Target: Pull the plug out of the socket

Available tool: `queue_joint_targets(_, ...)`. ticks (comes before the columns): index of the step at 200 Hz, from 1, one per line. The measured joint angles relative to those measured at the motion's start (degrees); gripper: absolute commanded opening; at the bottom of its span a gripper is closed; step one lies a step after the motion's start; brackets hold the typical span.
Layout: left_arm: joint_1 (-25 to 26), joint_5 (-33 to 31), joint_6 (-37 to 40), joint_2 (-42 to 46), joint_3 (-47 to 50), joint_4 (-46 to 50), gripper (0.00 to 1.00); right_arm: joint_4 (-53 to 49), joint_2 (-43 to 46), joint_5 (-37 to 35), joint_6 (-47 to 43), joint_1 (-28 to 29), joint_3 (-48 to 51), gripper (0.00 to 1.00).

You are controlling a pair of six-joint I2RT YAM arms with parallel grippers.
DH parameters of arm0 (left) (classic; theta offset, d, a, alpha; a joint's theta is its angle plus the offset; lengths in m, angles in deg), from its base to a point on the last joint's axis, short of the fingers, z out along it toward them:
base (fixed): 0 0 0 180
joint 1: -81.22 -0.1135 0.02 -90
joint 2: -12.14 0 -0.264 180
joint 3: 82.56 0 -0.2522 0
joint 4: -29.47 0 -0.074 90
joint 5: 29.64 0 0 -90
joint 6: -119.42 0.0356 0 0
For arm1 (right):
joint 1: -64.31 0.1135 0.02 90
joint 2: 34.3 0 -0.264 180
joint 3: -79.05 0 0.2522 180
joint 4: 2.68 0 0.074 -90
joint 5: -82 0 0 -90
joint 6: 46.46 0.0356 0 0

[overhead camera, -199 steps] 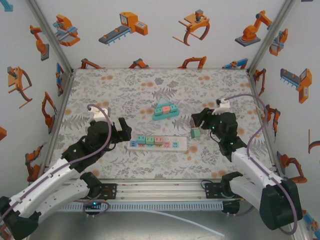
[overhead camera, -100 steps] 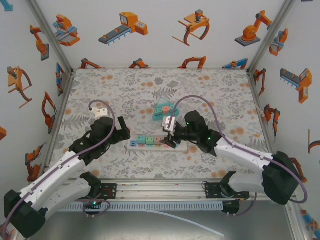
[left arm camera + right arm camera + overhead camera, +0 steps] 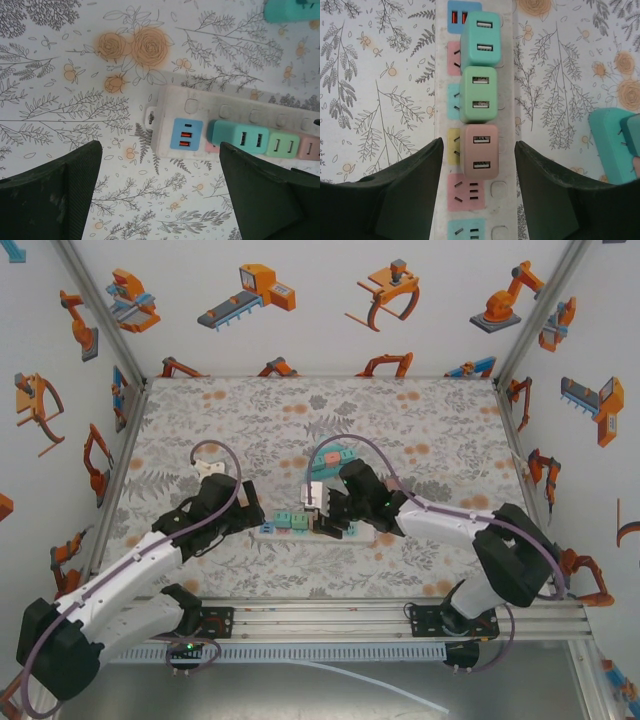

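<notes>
Pink plug (image 3: 481, 151) seated in the white strip (image 3: 505, 100) on the desk, dead ahead between the half-parted fingers of the right hand (image 3: 478, 162), ungripped, strip running lengthwise away. Left hand (image 3: 159, 155) gapes wide at the strip's end.

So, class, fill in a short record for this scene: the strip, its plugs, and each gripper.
Power strip: white, flat on the floral table
Plugged in: teal plug, green plug, pink plug, side by side
Left gripper: open, at the strip's end by the blue USB socket
Right gripper: open, straddling the strip at the pink plug
Held: nothing
</notes>
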Motion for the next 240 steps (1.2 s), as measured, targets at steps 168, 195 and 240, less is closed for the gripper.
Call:
queue_joint_targets(168,-0.04,2.73,-0.68,-11.43,2.73,-5.60,0.74,1.29,-3.32,1.81,1.51,0.15,0.00,0.31)
queue_joint_targets(195,-0.04,2.75,-0.79,-12.00,2.73,-5.55,0.72,1.46,-3.32,2.10,2.62,0.15,0.00,0.29)
queue_joint_targets(240,-0.04,2.99,-1.20,-12.20,2.71,-5.55,0.68,2.36,-3.32,1.84,4.96,0.13,0.04,0.27)
